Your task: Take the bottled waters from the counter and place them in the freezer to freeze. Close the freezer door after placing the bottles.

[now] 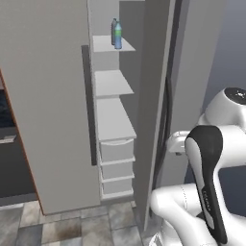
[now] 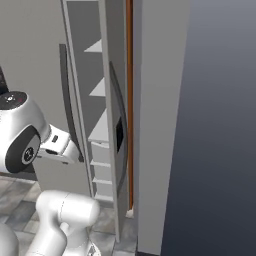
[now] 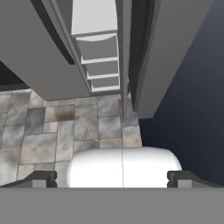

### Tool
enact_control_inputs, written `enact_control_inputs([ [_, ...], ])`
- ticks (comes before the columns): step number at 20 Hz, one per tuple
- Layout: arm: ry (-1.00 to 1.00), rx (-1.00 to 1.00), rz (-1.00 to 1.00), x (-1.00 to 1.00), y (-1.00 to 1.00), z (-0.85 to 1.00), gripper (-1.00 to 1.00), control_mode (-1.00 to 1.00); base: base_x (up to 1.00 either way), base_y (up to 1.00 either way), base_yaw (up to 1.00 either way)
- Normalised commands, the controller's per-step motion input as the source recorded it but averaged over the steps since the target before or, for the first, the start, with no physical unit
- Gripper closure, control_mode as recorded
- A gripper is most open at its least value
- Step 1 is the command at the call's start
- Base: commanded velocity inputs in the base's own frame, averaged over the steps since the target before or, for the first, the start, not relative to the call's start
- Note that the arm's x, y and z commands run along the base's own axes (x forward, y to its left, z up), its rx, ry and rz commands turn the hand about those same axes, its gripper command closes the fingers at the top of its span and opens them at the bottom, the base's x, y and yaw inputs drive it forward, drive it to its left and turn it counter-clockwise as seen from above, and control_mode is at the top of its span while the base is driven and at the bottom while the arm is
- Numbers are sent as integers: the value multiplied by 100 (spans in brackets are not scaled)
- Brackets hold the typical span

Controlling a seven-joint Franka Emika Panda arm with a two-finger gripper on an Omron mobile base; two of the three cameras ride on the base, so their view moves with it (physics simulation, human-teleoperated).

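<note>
Mottled grey stone floor tiles (image 3: 52,131) — dark blue-grey wall (image 2: 220,125) beside.

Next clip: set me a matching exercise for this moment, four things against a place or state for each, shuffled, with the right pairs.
Things:
1. bottles
2. freezer door
3. gripper
4. drawers

Place or state:
A. open, holding nothing
B. standing on the top shelf
C. stacked below the shelves
D. ajar, edge toward the camera

Pairs: 1-B, 2-D, 3-A, 4-C
</note>
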Motion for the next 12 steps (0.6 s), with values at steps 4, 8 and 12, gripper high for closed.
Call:
enact_control_inputs([
  [4,0,0,0,0,0,0,-100,100,25,-38,0],
  [8,0,0,0,0,0,0,-100,100,21,-26,0],
  [12,0,0,0,0,0,0,-100,100,7,-12,0],
])
